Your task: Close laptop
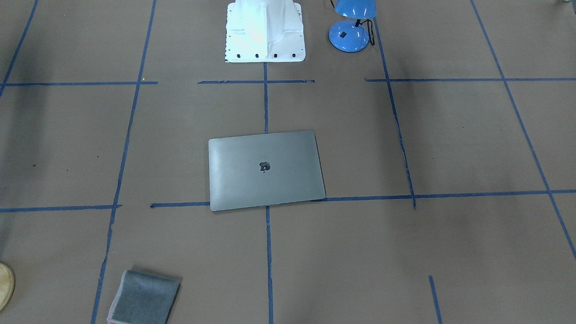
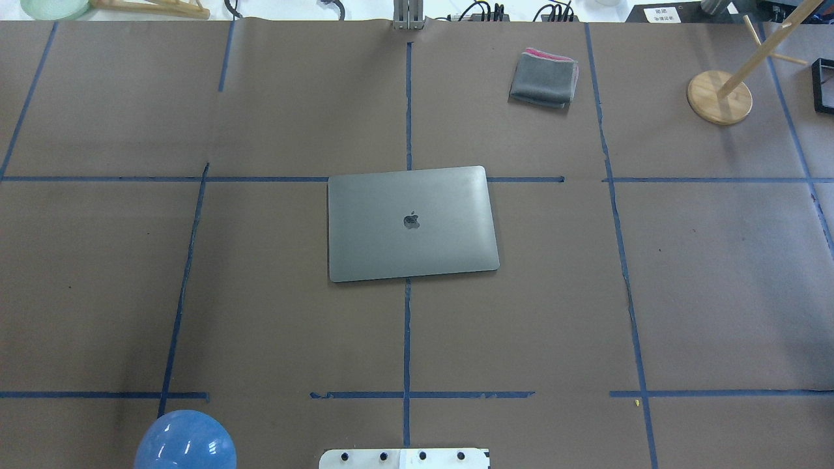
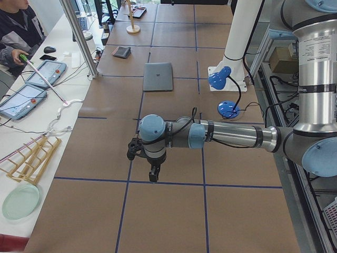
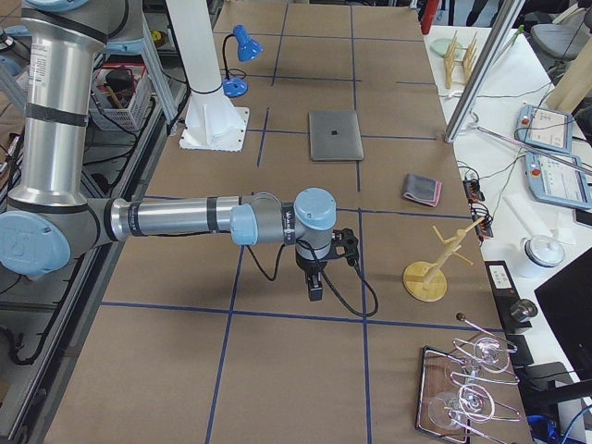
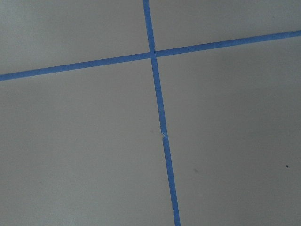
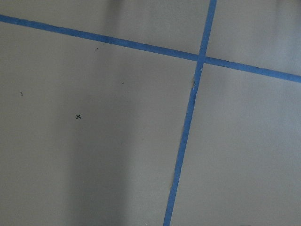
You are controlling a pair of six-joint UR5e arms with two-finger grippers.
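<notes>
the laptop (image 2: 413, 223) lies in the middle of the table (image 2: 273, 326) with its lid flat down, so closing looks done and no further move seems needed; whether the left gripper (image 3: 153, 174) or right gripper (image 4: 315, 285), both well apart from it, is released or clenched i cannot tell.

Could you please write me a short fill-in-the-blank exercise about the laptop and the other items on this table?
1. The laptop lies flat on the table with its lid ____.
2. The desk lamp is ____ in colour.
3. The folded grey cloth shows a ____ edge.

Missing words: closed; blue; pink.
</notes>
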